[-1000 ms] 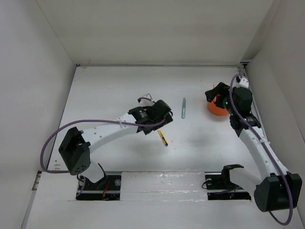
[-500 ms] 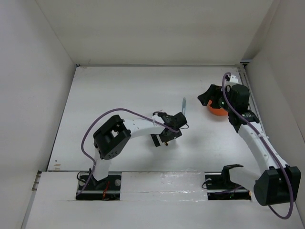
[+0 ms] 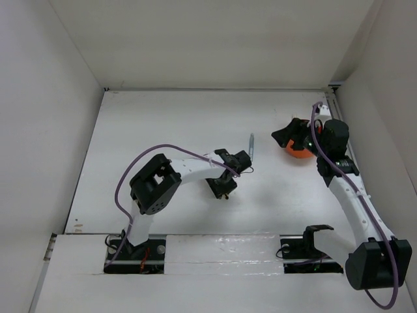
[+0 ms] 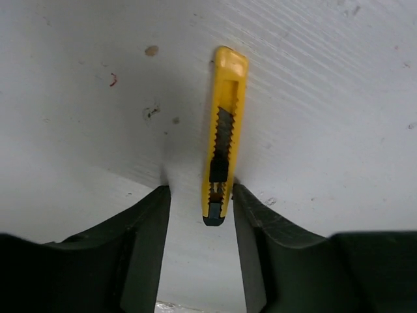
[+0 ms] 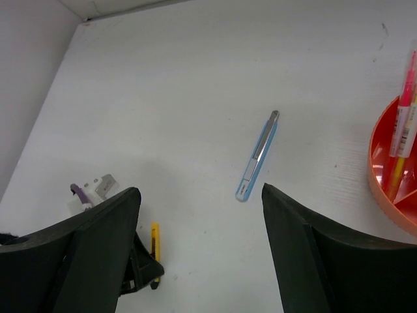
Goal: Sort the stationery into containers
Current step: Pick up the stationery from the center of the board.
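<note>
Pickup: left gripper (image 4: 200, 195) apart around yellow utility knife (image 4: 223, 130); right gripper (image 5: 200, 192) apart, empty. Next: clamp, carry to orange pot (image 5: 378, 163), 2 o'clock.

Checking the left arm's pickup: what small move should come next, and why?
Probably close the left pincer fully. The yellow cutter lies flat on the table, its near end between the fingers; one finger looks against it, but a gap shows beside the other. Lifting now would likely leave it behind.
</note>
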Robot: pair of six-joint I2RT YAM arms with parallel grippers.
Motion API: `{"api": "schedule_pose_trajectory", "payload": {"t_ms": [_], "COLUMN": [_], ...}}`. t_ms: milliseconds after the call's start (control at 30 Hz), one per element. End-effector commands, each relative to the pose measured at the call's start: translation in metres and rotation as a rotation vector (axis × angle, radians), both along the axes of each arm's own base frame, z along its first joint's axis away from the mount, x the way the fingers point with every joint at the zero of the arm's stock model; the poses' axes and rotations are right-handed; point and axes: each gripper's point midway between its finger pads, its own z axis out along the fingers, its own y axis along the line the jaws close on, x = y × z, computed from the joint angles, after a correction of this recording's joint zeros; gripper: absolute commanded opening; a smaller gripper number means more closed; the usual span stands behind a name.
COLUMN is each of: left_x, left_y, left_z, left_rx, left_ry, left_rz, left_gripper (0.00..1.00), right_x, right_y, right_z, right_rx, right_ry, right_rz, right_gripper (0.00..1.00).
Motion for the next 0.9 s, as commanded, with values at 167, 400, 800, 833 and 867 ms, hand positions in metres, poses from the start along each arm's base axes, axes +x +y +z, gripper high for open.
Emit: {"api": "schedule_pose_trajectory", "payload": {"t_ms": [167, 400, 800, 833, 867], "left_x": [-0.009, 0.030, 0.056, 0.056, 0.054], "left_y": [0.041, 0.031, -0.033, -0.037, -0.041], "left_z": [-0.048, -0.011, 0.155, 0.164, 0.173], "left_rx": [0.142, 0.204, -0.236, -0.256, -0.281], "left_ry": [0.079, -0.173, -0.813, -0.864, -0.889], "left_rz": [0.031, -0.133, -0.675, -0.721, -0.749], "left_gripper": [0.00, 0.00, 0.00, 0.00, 0.00], "right_x": [-0.001, -0.007, -0.017, -0.024, -0.028], "right_y": [0.006, 0.029, 0.092, 0.103, 0.109], "right_z": [0.012, 0.009, 0.009, 0.012, 0.015], "right_rx": [0.053, 0.097, 0.229, 0.237, 0.237], "right_ry": [-0.052, -0.098, -0.103, -0.106, -0.123], "right_rz": [0.072, 0.219, 0.500, 0.541, 0.565], "right_gripper": [0.81, 0.81, 0.81, 0.81, 0.81]}}
